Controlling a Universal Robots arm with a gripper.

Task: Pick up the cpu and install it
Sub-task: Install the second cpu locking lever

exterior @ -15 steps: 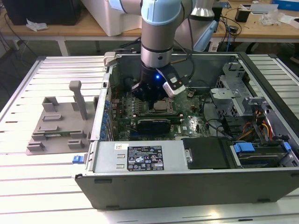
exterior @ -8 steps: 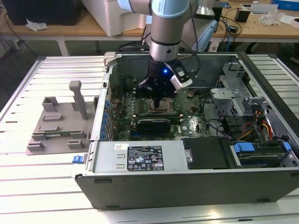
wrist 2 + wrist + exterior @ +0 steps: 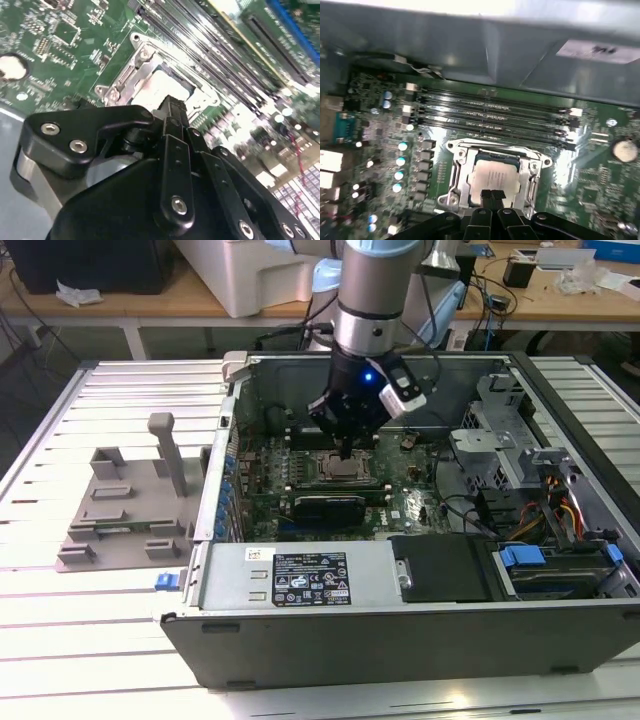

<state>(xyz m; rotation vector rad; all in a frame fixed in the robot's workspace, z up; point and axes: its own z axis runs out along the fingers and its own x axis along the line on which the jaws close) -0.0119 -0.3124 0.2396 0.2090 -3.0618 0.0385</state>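
We see the end effector (image 3: 494, 196) low inside the open computer case (image 3: 400, 640), directly over the CPU socket frame (image 3: 457, 165) on the green motherboard (image 3: 590, 165). In both wrist views its two black fingers (image 3: 172, 107) are pressed together, with nothing between them, and their tips stand at the edge of the cpu (image 3: 495, 175).

The cpu lies flat inside the socket frame, its silver top plate facing up, so we judge that it is already placed in its seat. The fingers are together probably because the chip is released; whether the tips touch the plate or hover just above it, we cannot tell.

In the first wrist view, the memory slots (image 3: 490, 117) run in parallel rows just beside the socket frame. In the exterior view the case lies on its side on a slatted surface (image 3: 90, 640), which leaves the motherboard open from above for the arm. A grey plastic fixture (image 3: 130, 500) stands on the surface at the exterior view's left, right beside the case.
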